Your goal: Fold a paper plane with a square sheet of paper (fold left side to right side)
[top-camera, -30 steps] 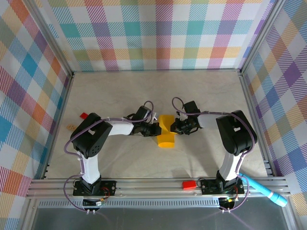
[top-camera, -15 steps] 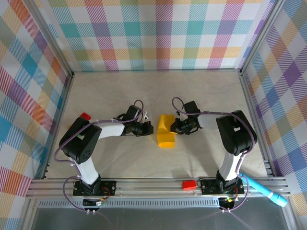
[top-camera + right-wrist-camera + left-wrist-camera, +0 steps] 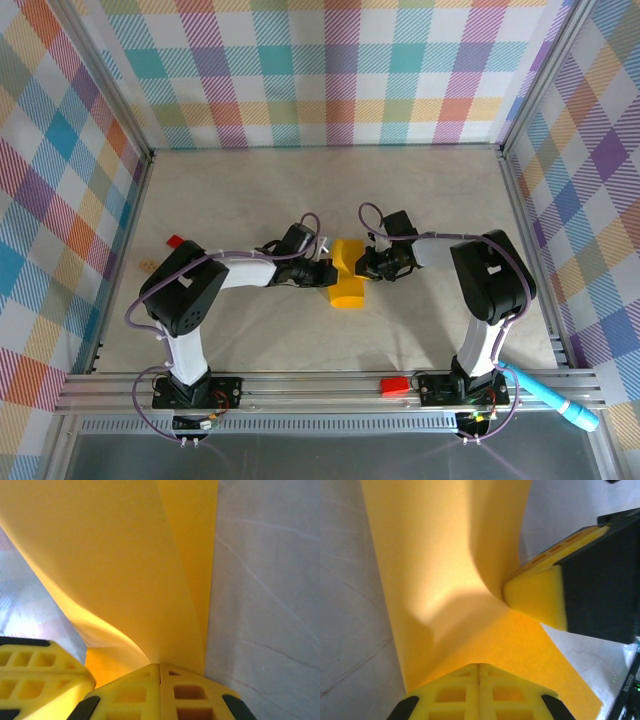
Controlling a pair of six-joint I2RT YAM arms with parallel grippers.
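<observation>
The square sheet of paper (image 3: pixel 348 287) lies mid-table, yellow-orange, doubled over with its upper layer bulging. My left gripper (image 3: pixel 327 272) is shut, its tips touching the paper's left edge. In the left wrist view the closed left gripper (image 3: pixel 479 666) rests against the curved paper (image 3: pixel 445 555). My right gripper (image 3: pixel 364 264) is shut at the paper's right edge, and one of its fingers (image 3: pixel 540 597) presses into the curl. From the right wrist, the closed right gripper (image 3: pixel 160 666) meets the paper (image 3: pixel 115 555) where the raised flap comes down. I cannot tell whether paper is pinched between either pair of jaws.
One small red block (image 3: pixel 175 241) sits at the table's left, another red block (image 3: pixel 394 385) on the front rail. A light blue pen (image 3: pixel 556 401) lies at the front right corner. Checked walls close in three sides.
The left gripper drew back to the left, away from the paper, then returned to its left edge. The right gripper stayed put at the right edge.
</observation>
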